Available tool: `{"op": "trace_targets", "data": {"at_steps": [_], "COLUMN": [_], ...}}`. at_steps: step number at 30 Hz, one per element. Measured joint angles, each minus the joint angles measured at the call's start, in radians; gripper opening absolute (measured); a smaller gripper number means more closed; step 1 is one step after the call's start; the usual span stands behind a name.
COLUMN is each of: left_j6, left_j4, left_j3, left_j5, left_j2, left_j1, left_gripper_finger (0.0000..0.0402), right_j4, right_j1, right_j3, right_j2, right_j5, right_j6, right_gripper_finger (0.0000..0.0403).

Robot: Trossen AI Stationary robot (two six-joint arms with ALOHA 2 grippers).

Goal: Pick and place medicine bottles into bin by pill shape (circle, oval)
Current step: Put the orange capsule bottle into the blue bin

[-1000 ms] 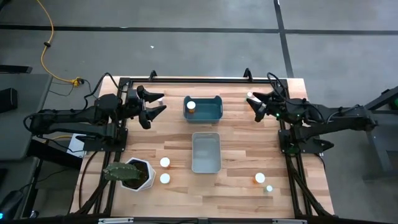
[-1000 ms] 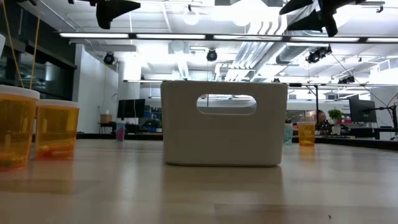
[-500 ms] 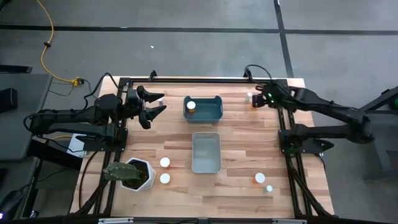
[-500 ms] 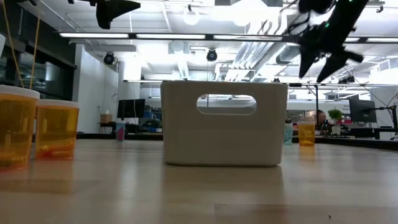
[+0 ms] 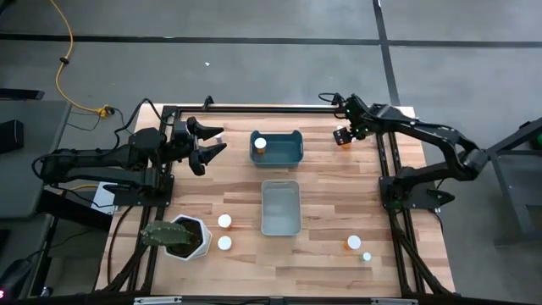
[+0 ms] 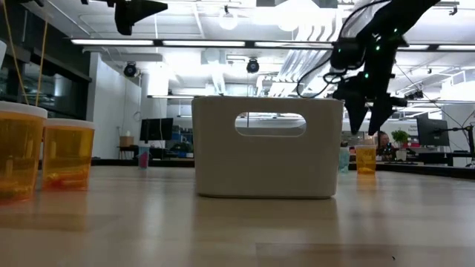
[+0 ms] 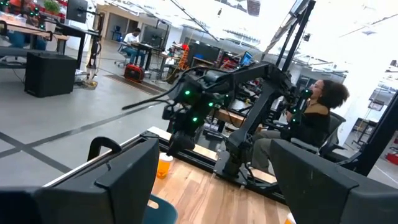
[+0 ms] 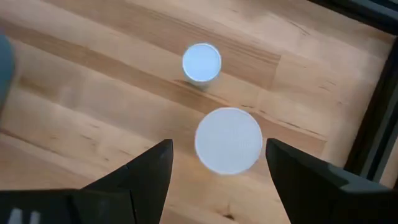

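My right gripper is open and points down above two bottles at the table's far right. In the right wrist view its fingers stand on either side of the larger white cap without touching it, and a smaller cap stands just beyond. The low view shows the gripper above the amber bottle. My left gripper is open and empty, held high at the far left. One bottle stands in the teal bin. Two bottles stand near left and two near right.
An empty grey bin sits at the table's middle, in front of the teal bin. A white pot with a plant stands at the near left corner beside the two bottles. A black frame rail runs close to the right gripper's bottles.
My right gripper has reached toward the table's far edge, tipped over to point down, and come down over the two bottles at the far right. Its fingers stay open. No bottle has moved.
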Motion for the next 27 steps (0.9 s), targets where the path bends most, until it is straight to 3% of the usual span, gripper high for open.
{"op": "trace_targets", "data": {"at_steps": [13,27], "left_j6": [-0.001,0.001], "left_j4": [0.000,0.000], "left_j3": [0.000,0.000], "left_j5": [0.000,-0.002], "left_j2": [0.000,0.000], "left_j1": [0.000,0.000], "left_gripper_finger": [0.0293,0.0293], "right_j4": [0.041,0.044], "right_j1": [-0.050,-0.052], "right_j3": [-0.002,-0.001], "right_j2": [0.122,0.123], "right_j5": [-0.017,0.008], "right_j6": [-0.021,-0.068], "right_gripper_finger": [0.0251,0.0251]}}
